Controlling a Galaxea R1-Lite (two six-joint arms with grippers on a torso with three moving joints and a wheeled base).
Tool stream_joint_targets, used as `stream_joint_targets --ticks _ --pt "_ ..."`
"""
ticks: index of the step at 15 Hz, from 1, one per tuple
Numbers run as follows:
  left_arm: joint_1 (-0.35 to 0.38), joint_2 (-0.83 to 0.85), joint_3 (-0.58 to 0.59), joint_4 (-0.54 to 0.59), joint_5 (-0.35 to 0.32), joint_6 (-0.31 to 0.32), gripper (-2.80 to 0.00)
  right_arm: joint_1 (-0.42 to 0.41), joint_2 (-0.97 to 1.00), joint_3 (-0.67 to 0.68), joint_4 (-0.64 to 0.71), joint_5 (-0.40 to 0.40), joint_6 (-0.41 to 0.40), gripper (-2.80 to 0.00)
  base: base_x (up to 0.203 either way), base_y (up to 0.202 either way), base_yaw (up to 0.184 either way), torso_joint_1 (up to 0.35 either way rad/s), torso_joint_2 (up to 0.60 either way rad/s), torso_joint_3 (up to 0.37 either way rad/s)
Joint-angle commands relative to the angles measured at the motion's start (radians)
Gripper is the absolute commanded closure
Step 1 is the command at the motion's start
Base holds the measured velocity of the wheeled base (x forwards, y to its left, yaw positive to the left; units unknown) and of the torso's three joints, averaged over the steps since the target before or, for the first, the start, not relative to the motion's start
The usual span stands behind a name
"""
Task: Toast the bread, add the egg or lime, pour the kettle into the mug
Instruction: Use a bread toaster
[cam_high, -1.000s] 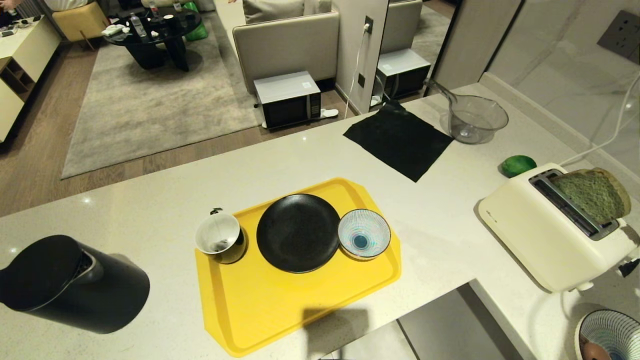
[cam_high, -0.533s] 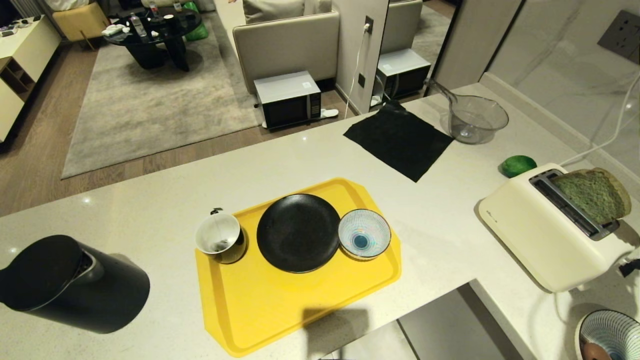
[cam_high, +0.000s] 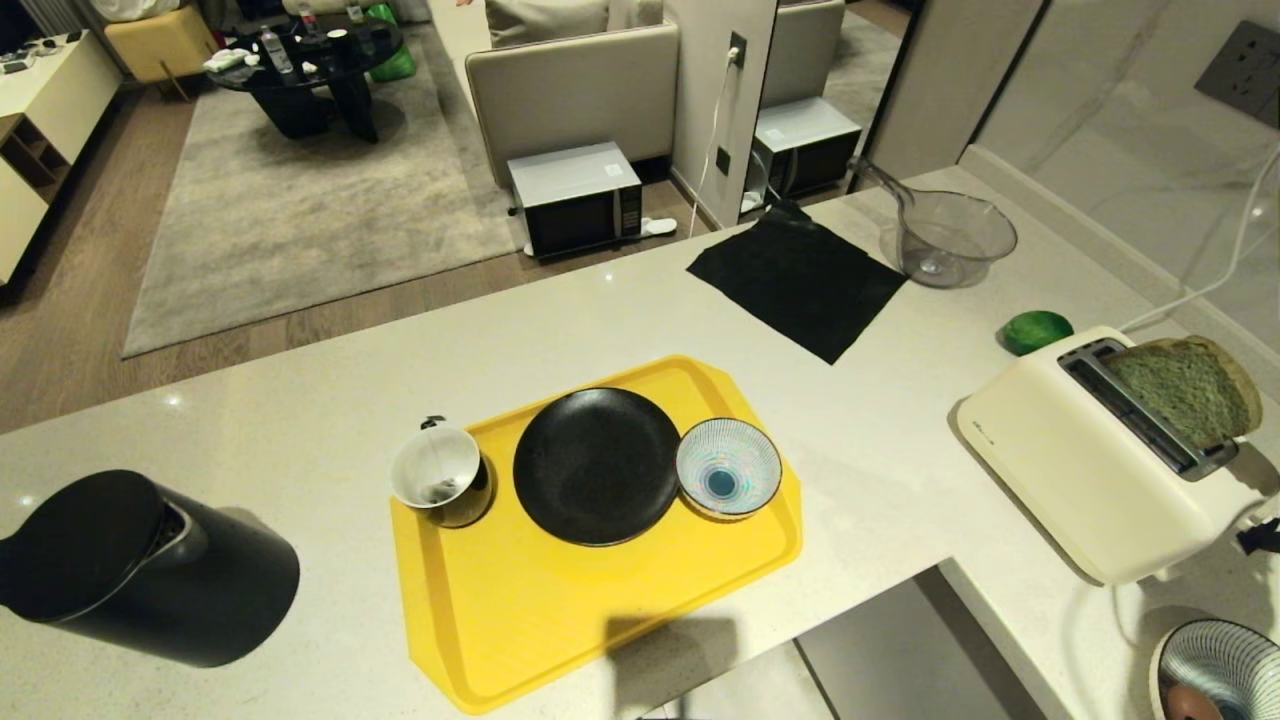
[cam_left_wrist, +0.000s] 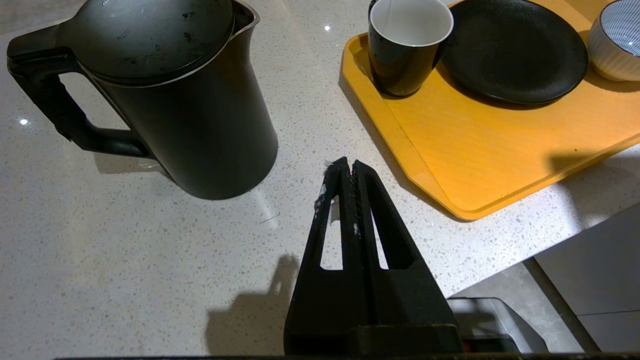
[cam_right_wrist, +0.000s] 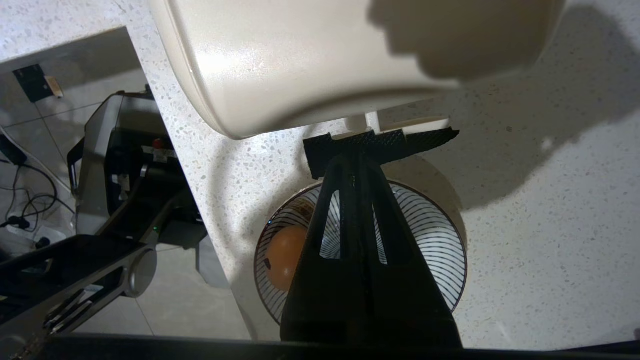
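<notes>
The greenish bread (cam_high: 1185, 390) stands half out of the cream toaster's (cam_high: 1090, 460) slot, with the lime (cam_high: 1037, 331) on the counter behind it. My right gripper (cam_right_wrist: 356, 152) is shut and empty. Its tips meet a black ribbed bar (cam_right_wrist: 425, 140) at the toaster's (cam_right_wrist: 300, 60) end, above a striped bowl (cam_right_wrist: 440, 240) holding the egg (cam_right_wrist: 282, 257). The black kettle (cam_high: 140, 570) stands at the left and the mug (cam_high: 440, 485) on the yellow tray (cam_high: 560, 630). My left gripper (cam_left_wrist: 350, 167) is shut and empty, low over the counter between the kettle (cam_left_wrist: 175, 100) and the tray (cam_left_wrist: 500, 165).
A black plate (cam_high: 596, 466) and a second striped bowl (cam_high: 728, 468) share the tray. A black mat (cam_high: 800, 280) and a clear bowl (cam_high: 950, 240) lie at the back. The counter's front edge drops away right of the tray (cam_high: 880, 640). The toaster's white cord (cam_high: 1230, 260) runs up the wall.
</notes>
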Motion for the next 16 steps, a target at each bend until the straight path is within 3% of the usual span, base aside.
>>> stream_joint_targets --ticks 1,16 --pt "0.0 -0.001 0.0 0.0 0.0 0.001 0.0 0.008 0.032 -0.011 0.002 0.004 -0.004 0.0 0.0 0.0 0.0 0.0 0.0 0.0" --pt "0.0 -0.001 0.0 0.0 0.0 0.001 0.0 0.028 0.114 -0.035 0.001 -0.009 -0.004 0.0 0.0 0.0 0.0 0.0 0.0 0.0"
